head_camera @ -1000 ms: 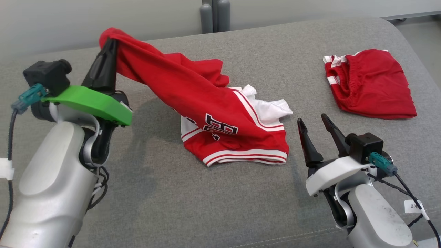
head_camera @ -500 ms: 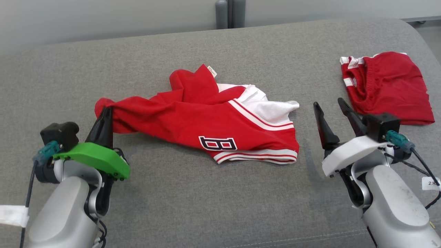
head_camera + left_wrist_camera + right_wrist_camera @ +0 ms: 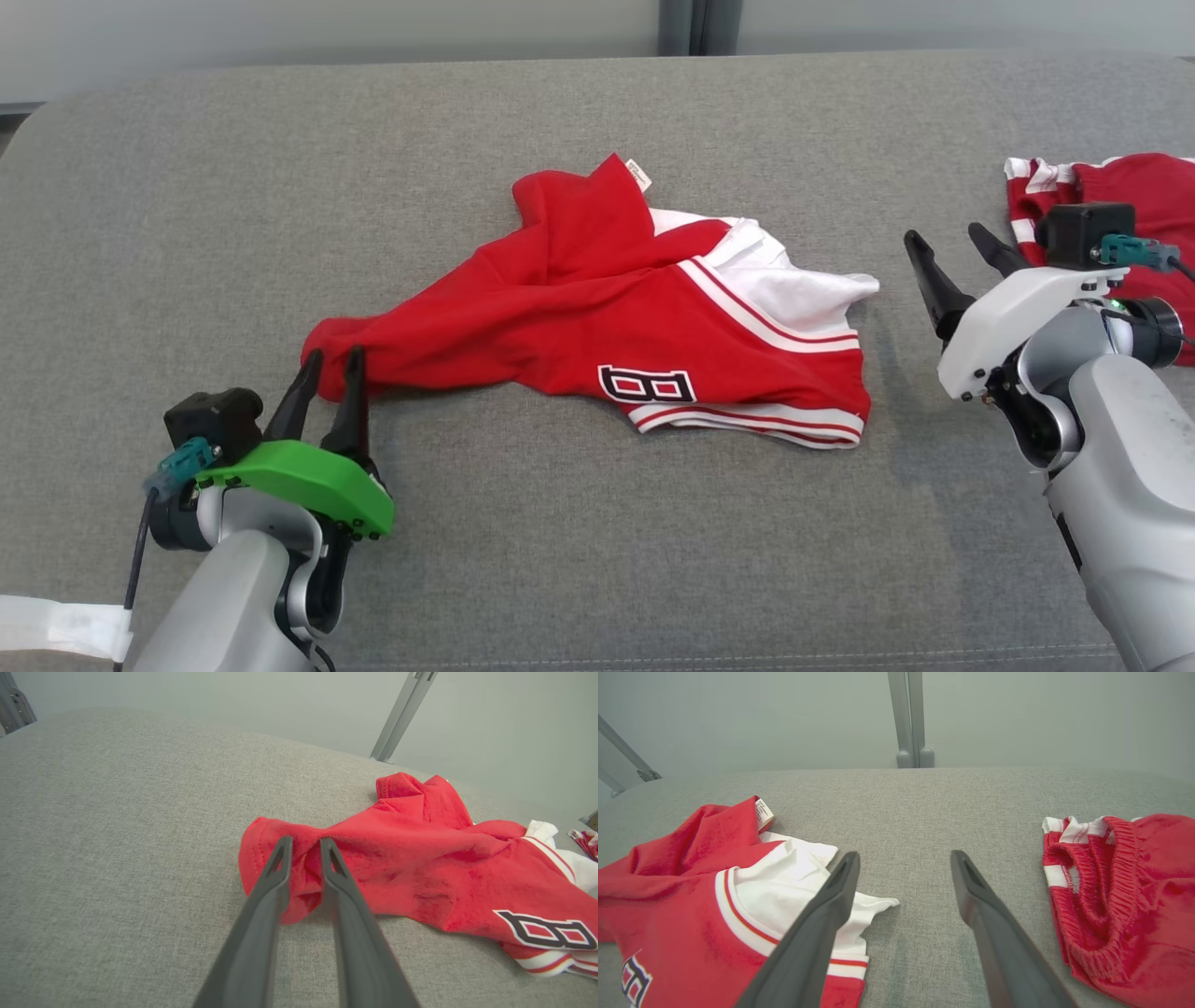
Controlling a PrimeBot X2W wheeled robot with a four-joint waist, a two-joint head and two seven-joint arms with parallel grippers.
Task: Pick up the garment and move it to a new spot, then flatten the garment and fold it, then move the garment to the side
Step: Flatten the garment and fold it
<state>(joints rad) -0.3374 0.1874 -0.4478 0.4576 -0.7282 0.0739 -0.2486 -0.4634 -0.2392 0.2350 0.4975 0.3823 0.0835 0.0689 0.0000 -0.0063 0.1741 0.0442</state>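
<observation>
Head view, red garment (image 3: 597, 327) on grey cushion (image 3: 467, 560)

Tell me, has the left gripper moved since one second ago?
Yes. The left gripper has come down, from level with the grey cushion's back edge to its front half, nearer the robot, laying the red jersey's end down.

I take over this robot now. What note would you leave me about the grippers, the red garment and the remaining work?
Left gripper: jaws slightly parted around the garment's left end, low on the grey couch.
Right gripper: open, empty, right of the garment.
Garment: crumpled at the couch's middle; red shorts lie apart at the far right.
Done: garment, lifted a second ago, is laid down.
Left: flatten, fold, move aside.
</observation>
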